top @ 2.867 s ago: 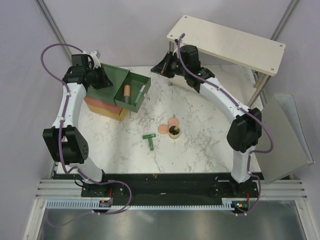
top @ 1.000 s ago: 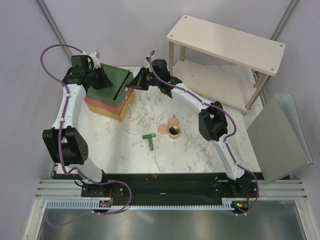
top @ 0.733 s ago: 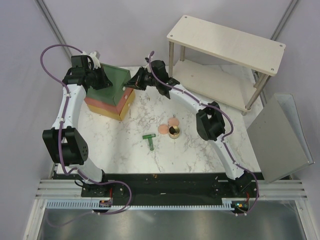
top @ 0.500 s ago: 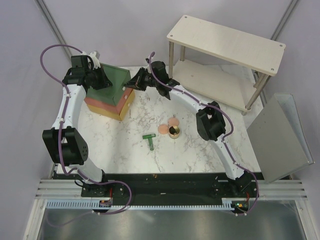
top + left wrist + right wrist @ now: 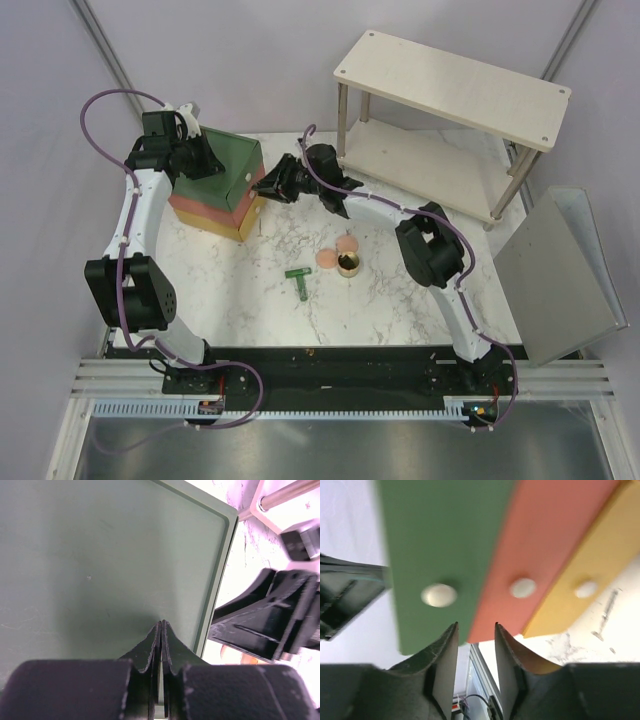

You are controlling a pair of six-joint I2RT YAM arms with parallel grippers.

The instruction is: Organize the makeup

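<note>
The gold pot (image 5: 349,265), pink discs (image 5: 346,244) and green tool (image 5: 299,280) lie mid-desk (image 5: 390,305). They are probably light, hard and slippery, so pinch each across its sides. The right claw (image 5: 476,630) is narrowly parted at the drawers (image 5: 485,565); the left claw (image 5: 161,625) is closed, empty.

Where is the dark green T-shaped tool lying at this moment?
In the top external view, the dark green T-shaped tool lies on the white marble table near its middle, just left of the round gold pot.

Your drawer box (image 5: 232,158), upper left, looks matt plastic. The table (image 5: 390,300) is smooth, marble-patterned; the round gold pot (image 5: 349,265) shines.
</note>
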